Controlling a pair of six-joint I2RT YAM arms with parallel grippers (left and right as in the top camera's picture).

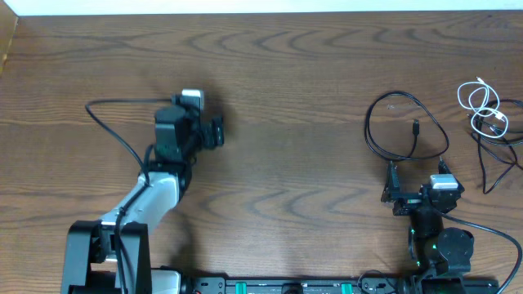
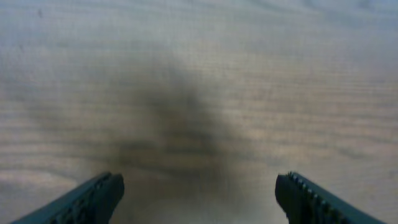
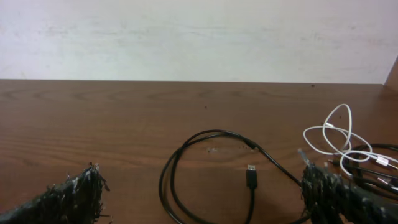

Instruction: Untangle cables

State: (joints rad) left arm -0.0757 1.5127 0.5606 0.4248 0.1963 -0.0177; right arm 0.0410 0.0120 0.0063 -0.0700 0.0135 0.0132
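A black cable [image 1: 369, 131] lies in a loose loop at the right of the table, its plug [image 1: 415, 126] inside the loop. Farther right a white cable [image 1: 482, 102] is coiled over a second black cable [image 1: 484, 163]. My right gripper [image 1: 418, 171] sits just in front of the loop, open and holding nothing. In the right wrist view the loop [image 3: 171, 168] and plug [image 3: 250, 176] lie between the spread fingers [image 3: 74, 199], with the white cable [image 3: 339, 134] at the right. My left gripper [image 1: 219, 133] is open over bare wood at the left, far from the cables, with nothing between its fingers [image 2: 93, 199].
A thick black arm cable [image 1: 110, 131] curves across the table left of the left arm. The table's far edge [image 1: 261, 12] meets a white wall. The arm bases and a rail [image 1: 278, 286] line the near edge.
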